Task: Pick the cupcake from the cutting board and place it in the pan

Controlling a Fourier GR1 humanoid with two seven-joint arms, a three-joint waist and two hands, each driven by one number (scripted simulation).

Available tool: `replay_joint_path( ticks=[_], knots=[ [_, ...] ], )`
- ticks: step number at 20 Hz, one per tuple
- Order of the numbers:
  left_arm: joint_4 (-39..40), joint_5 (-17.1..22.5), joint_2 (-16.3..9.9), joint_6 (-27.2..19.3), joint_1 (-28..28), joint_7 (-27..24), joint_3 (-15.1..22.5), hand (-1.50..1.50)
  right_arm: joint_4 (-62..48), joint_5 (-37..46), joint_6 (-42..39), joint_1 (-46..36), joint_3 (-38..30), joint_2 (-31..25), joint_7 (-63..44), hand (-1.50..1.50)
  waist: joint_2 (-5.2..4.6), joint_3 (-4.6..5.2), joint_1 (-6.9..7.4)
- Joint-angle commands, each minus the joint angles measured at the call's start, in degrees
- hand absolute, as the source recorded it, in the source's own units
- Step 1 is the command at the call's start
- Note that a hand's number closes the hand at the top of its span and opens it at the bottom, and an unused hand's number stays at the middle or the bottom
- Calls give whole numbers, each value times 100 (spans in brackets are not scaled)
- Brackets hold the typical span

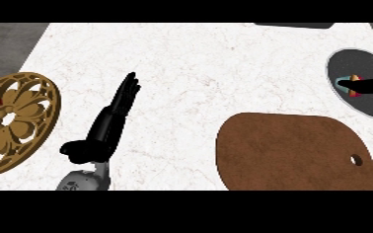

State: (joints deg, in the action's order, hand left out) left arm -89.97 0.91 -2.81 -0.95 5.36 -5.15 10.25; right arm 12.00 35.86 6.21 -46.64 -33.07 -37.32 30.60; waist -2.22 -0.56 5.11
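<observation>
Brown oval wooden cutting board (291, 150) lies bare nearest me. My left hand (109, 123) rests on the white counter (197, 69), fingers straight, released. Farther right, my right hand (361, 86) is over the dark round pan (342, 61); its fingers I cannot tell. The colourful cupcake (350, 85) sits inside the pan, so I judge placing nearly done: next, let go and retreat.
</observation>
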Motion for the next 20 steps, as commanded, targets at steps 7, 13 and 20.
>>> replay_joint_path(
  ticks=[7, 13, 20],
  knots=[
    [8, 41, -64, -34, 78, 50, -188, 0, -333, -1053, -1242, 128, -1010, -578, 583, -150, 46, 2, -188],
    [-38, 42, 16, -14, -132, 48, -59, 0, -559, -1369, -2954, 558, -1241, -1077, 898, -150, 81, 2, -268],
    [22, -107, 93, -100, -411, -232, 47, 0, -352, -1243, -3931, 1261, -1027, -1288, 1664, -150, 107, 8, -301]
  ],
)
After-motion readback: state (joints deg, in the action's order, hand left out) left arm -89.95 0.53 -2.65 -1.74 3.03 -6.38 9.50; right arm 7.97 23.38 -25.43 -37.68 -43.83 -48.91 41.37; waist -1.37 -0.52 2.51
